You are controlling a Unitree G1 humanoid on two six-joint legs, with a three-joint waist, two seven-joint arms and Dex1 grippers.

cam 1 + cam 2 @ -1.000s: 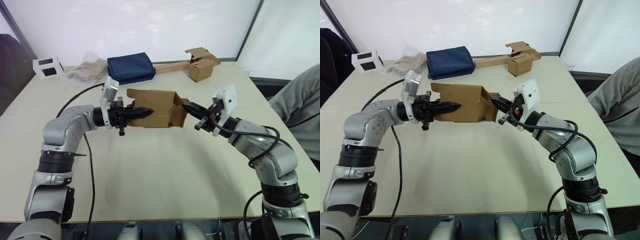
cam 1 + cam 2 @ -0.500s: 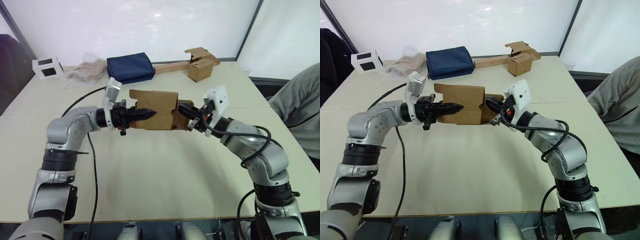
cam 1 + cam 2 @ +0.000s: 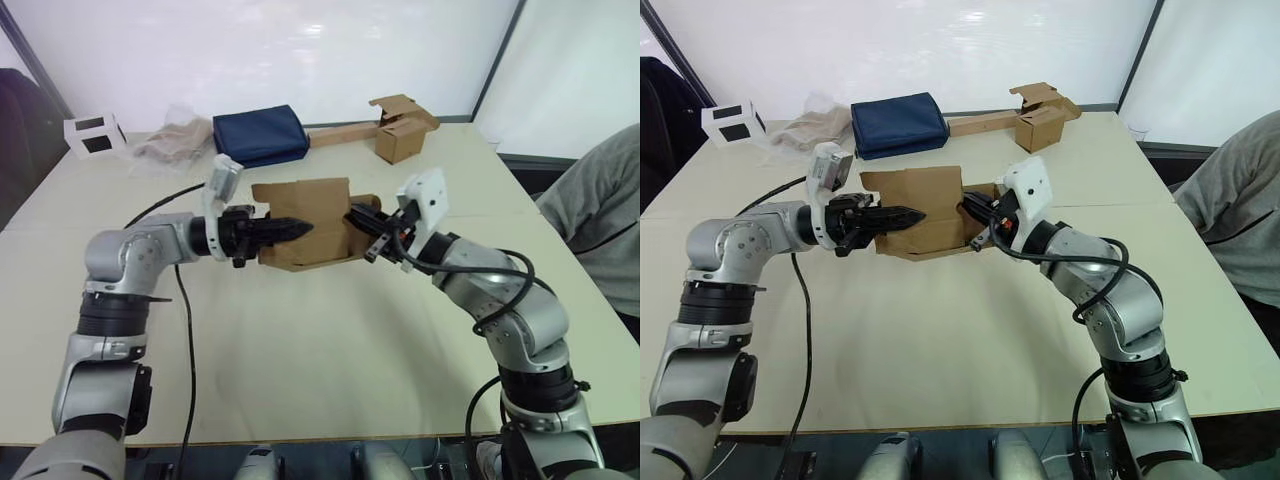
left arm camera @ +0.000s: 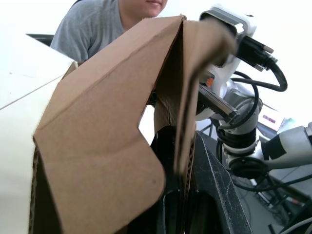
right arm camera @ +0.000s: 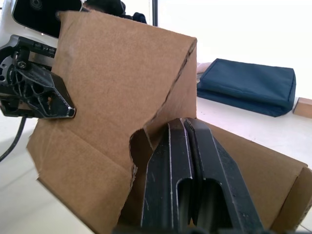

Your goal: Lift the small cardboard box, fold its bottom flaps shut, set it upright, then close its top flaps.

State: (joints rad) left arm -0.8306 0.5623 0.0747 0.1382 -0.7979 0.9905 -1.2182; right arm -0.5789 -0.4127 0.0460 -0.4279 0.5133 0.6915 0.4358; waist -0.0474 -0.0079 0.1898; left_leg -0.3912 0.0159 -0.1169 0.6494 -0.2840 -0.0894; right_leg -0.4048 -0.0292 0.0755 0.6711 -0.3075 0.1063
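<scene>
Plain brown corrugated cardboard on the box [image 3: 310, 225], matt, fluted edges showing raw. Matt black plastic-looking fingers [image 5: 187, 180] against it, smooth. Behind the box: navy cloth bag [image 3: 260, 135], soft and dull, plus crinkly clear plastic wrap [image 3: 172, 140]. Smooth satin cream table [image 3: 330, 370] underneath.

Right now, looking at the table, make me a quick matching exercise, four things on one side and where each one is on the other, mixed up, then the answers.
Things:
1. small cardboard box
2. navy blue pouch
3. white cube
4. second brown box

Places:
A. far left corner of the table
B. far edge, adjoining a long cardboard strip
C. held up between the left gripper and right gripper
D. far side, next to crumpled plastic wrap

Pairs: 1-C, 2-D, 3-A, 4-B
</scene>
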